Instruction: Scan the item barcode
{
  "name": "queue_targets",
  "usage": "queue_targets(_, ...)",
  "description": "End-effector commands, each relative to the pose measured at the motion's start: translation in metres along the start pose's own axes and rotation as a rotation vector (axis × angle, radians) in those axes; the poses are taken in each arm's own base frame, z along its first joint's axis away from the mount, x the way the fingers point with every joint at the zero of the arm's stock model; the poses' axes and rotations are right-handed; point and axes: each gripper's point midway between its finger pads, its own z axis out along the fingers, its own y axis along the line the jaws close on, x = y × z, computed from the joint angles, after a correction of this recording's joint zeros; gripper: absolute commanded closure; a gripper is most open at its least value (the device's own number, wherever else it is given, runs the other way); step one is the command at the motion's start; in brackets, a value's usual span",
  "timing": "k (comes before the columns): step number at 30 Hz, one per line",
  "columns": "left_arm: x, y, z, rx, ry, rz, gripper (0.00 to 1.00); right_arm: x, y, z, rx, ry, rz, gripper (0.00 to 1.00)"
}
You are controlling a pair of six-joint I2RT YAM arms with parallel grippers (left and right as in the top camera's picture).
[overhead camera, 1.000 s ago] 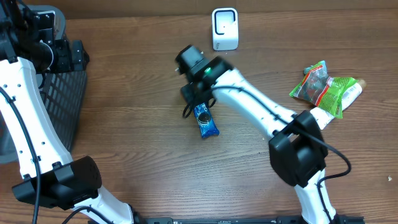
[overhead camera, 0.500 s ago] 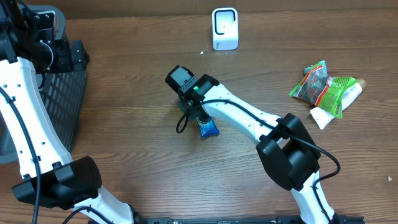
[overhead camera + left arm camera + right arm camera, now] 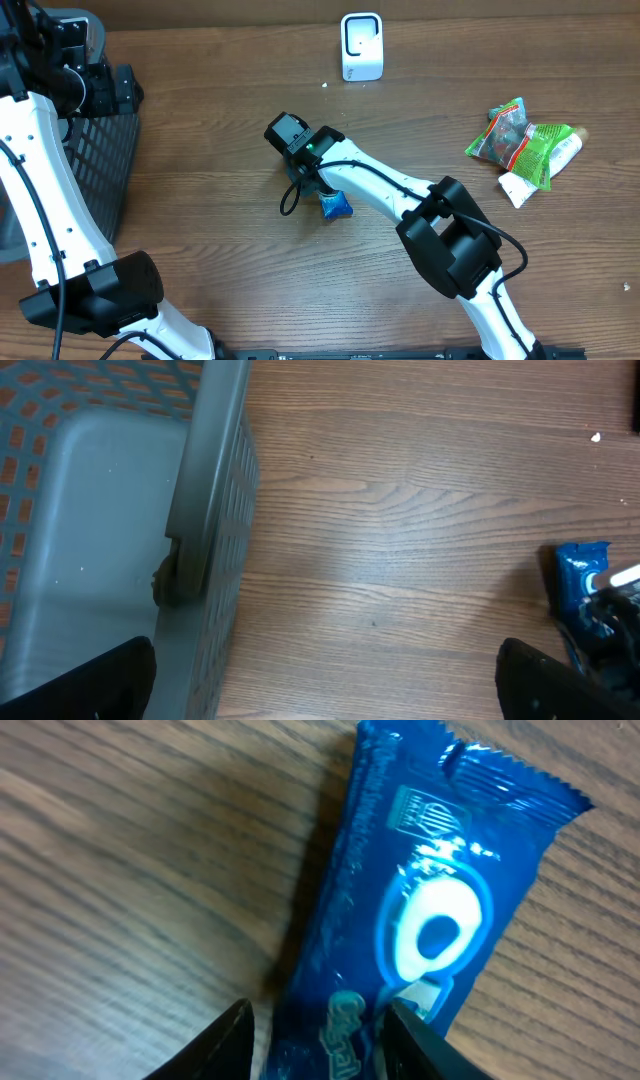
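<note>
Right gripper [image 3: 320,1032]: lower than a second ago, no longer above the blue foil snack packet [image 3: 336,206] but down over its far end, elbow drawn in behind. Jaws narrower than a second ago, partly closed. In the wrist view, one finger beside the packet's long edge, the other lying over the printed face. Pinched or merely touched: cannot tell. Packet itself flat on the wood near the middle of the tabletop, in much the same spot as before, more of it now covered from above. Judged as the pickup step, barely begun: no lift yet, nothing presented for scanning.

Toward the far edge, about midway along it, a white box-shaped barcode scanner [image 3: 361,46], well apart from the packet, bare wood between, nothing blocking the way. Near the right edge, a heap of green snack bags [image 3: 522,135] with a white pack [image 3: 518,188] partly under them, well clear. At the left edge, a blue-grey mesh basket [image 3: 105,150], the left gripper [image 3: 325,685] over its rim, fingers spread wide, holding nothing.

Likely snag: a skewed finger sliding off slick foil instead of closing on it. Barcode face not identifiable from here.
</note>
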Motion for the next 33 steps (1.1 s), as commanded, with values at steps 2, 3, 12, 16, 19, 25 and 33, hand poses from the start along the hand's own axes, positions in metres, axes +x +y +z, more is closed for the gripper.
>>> queue_targets(2, -0.002, -0.006, -0.008, 0.008, -0.023, 0.031, 0.00, 0.009, -0.003, 0.020, 0.033, 0.032, -0.004, 0.57)
queue_targets(3, -0.002, -0.006, -0.008, 0.008, -0.023, 0.031, 0.01, 0.009, -0.003, 0.020, 0.032, 0.030, -0.003, 0.58)
queue_targets(12, -0.002, -0.006, -0.008, 0.008, -0.023, 0.031, 0.01, 0.014, -0.001, 0.021, 0.036, 0.058, -0.015, 0.79)
queue_targets(16, -0.002, -0.006, -0.008, 0.008, -0.022, 0.031, 0.01, 0.014, 0.001, 0.014, 0.037, 0.070, -0.027, 0.93)
queue_targets(19, -0.002, -0.006, -0.008, 0.009, -0.023, 0.032, 0.00, 0.014, -0.001, 0.008, 0.040, 0.083, -0.029, 0.96)
queue_targets(25, -0.002, -0.006, -0.008, 0.009, -0.023, 0.032, 0.01, -0.002, 0.010, -0.037, -0.122, 0.087, 0.002, 0.96)
queue_targets(33, -0.002, -0.006, -0.008, 0.009, -0.022, 0.031, 0.01, -0.035, 0.009, -0.140, -0.839, -0.037, 0.028, 0.96)
